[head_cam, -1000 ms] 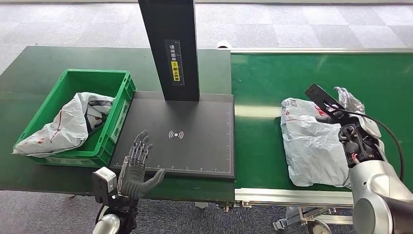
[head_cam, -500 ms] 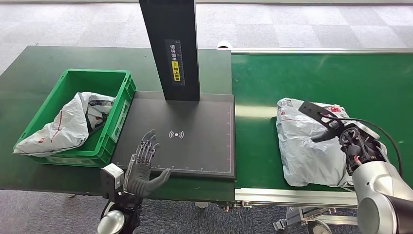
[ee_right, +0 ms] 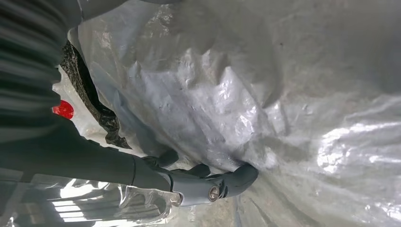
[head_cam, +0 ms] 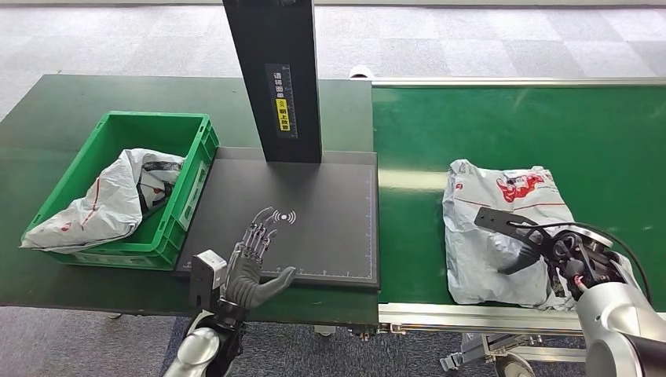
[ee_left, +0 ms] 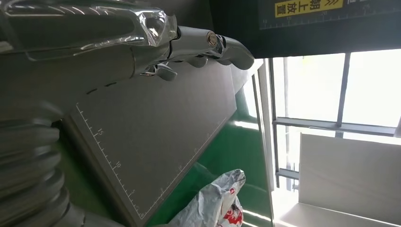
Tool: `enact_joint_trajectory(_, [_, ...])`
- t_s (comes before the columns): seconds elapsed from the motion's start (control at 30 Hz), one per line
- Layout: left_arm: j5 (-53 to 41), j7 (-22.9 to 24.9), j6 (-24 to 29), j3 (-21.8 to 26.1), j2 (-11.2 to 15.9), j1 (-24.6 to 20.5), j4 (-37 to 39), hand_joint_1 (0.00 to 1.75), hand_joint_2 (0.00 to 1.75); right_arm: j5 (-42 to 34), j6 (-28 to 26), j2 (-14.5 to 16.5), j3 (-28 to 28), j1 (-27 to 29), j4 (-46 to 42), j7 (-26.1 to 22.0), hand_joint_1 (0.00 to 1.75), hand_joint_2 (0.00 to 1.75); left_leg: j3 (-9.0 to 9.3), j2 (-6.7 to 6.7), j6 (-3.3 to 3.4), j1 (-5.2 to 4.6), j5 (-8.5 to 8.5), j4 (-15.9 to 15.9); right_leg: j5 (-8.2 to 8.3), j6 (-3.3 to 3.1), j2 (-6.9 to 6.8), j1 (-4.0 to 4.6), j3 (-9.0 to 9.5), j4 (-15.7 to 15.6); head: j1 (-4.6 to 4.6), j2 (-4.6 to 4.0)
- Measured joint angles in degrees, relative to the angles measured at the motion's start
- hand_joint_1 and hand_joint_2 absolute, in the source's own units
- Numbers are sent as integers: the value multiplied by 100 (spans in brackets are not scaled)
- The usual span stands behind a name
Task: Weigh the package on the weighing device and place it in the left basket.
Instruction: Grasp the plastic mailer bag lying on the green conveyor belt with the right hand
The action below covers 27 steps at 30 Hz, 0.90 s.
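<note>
1. My right hand (head_cam: 542, 250) presses on the package (head_cam: 503, 228) lying on the conveyor belt (head_cam: 612, 133); whether its fingers have closed, I cannot tell.
2. I should gather a firm bunch of film before lifting toward the scale (head_cam: 314, 228).
3. My left hand (head_cam: 253, 263) hovers spread and empty.
4. Count: two bags, one already in the single green basket (head_cam: 188, 196).

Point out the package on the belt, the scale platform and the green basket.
package (head_cam: 503, 206): head view, on its printed upper face.
scale platform (head_cam: 330, 236): head view, on the bare dark plate right of the centre symbol.
green basket (head_cam: 153, 118): head view, on its far rim.
</note>
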Motion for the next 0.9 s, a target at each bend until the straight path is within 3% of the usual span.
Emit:
enact_joint_trajectory(0.03, [-4,10,5,0,-8,-8,1,0,175,-3,48,-8,29,19,0,-81,174,175,0,0,0,0,0,0,0,0,0,0,0,0,0,0])
enact_joint_trajectory(0.37, [-10,30,42,31,-17,-79,4,0,175,-131,477,-85,251,55,0,-806,175,175,3,1,0,0,0,0,0,0,0,0,3,0,0,0])
enact_joint_trajectory(0.67, [-61,30,125,172,0,-60,-220,0,175,-90,490,45,572,26,-26,-1399,175,175,0,1,0,0,1,-1,0,0,0,1,4,1,0,1])
enact_joint_trajectory(0.9, [-76,26,152,273,24,-26,-402,0,175,-130,356,164,753,8,-70,-1533,175,175,-2,0,0,0,1,-1,0,0,-1,1,6,1,1,0])
